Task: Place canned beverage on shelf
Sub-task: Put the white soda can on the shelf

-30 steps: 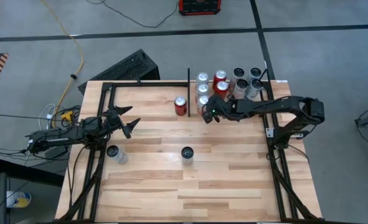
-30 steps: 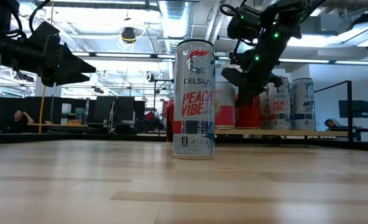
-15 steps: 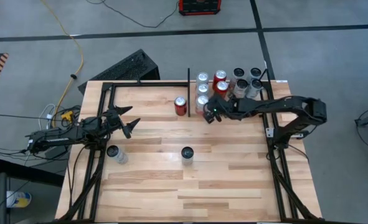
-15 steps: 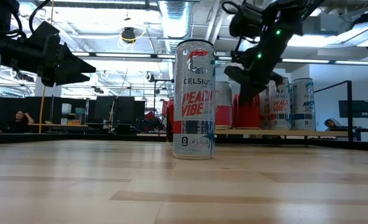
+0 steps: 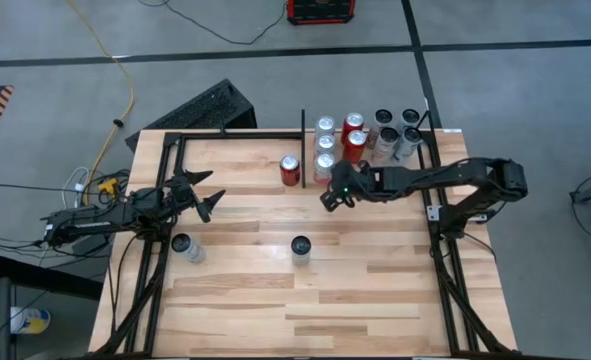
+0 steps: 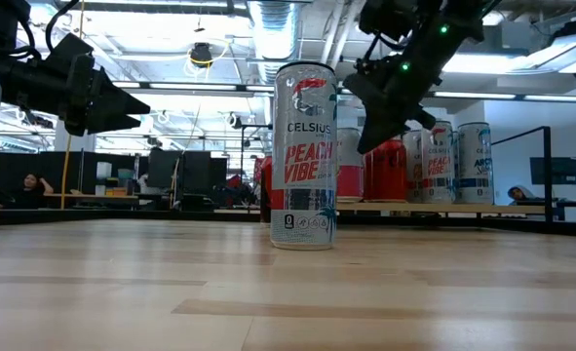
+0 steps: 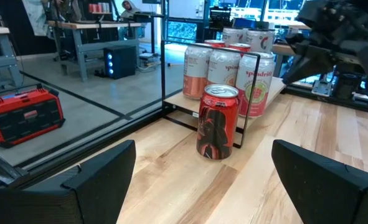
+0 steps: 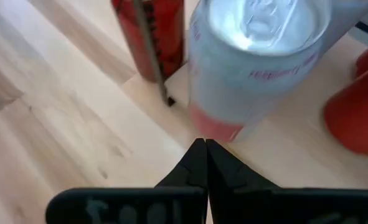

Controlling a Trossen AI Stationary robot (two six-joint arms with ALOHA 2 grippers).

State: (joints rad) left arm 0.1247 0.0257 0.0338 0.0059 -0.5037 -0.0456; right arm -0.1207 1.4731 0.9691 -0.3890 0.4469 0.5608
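high view: right pincer has backed off the shelf.

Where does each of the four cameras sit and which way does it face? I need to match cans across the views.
High: overhead, straight down on the table; both arms show, left gripper, right gripper.
Low: table height, level past the Celsius can.
Left wrist: past its open fingers toward the red can.
Right wrist: down past its shut fingertips at a pale can.
Shared: the red can shows in high and left wrist views.
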